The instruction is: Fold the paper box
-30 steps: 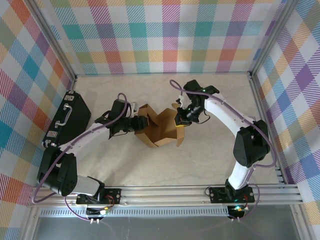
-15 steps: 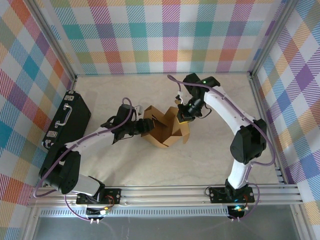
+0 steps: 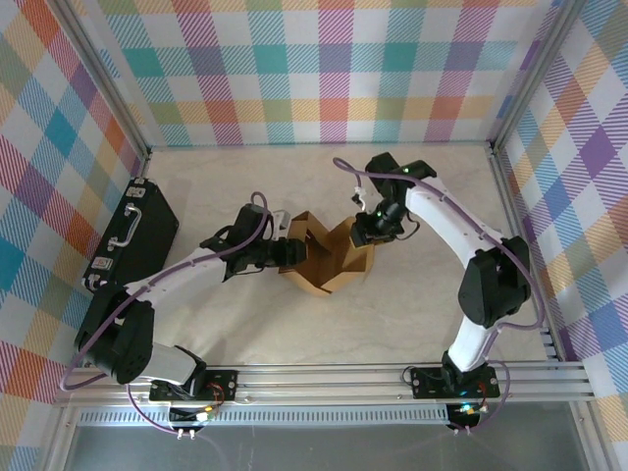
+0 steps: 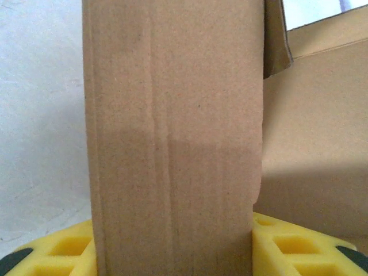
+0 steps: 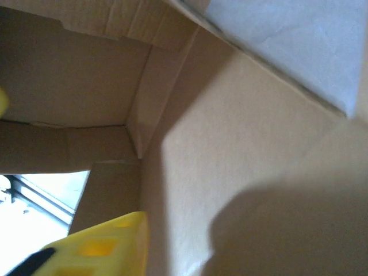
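Paper box: brown, unprinted cardboard, half formed, with walls and flaps standing at angles point(image 3: 329, 257). It sits near the middle of the worktop, between the two arms.
Left pincer: at the box's 9 o'clock side point(image 3: 285, 253). It is about half open. In the left wrist view a tall strip of cardboard point(image 4: 172, 144) fills the gap, and a yellow finger point(image 4: 57, 253) stands at each of its sides, not yet gripping the box wall.
Right pincer: at the box's 1 o'clock corner, against the upper rim point(image 3: 365, 234). In the right wrist view one yellow finger point(image 5: 103, 244) lies beside an inner cardboard wall point(image 5: 241, 172). How wide it stands, and whether it grips anything, cannot be told.
Worktop: pale, with a faint marbled look, and bare around the box point(image 3: 294, 324).
Room: walls of pastel plaid cloth point(image 3: 324, 69) close the worktop in at 9, 12 and 3 o'clock. A silver metal rail point(image 3: 343, 378) runs along the 6 o'clock edge, where both arm bases are bolted.
Other things: a black hard case with a handle point(image 3: 137, 235) lies at the 9 o'clock edge, well apart from the box.
In the way: the left arm crosses the worktop between the case and the box. The box's own raised flaps hide little of its inside from above.
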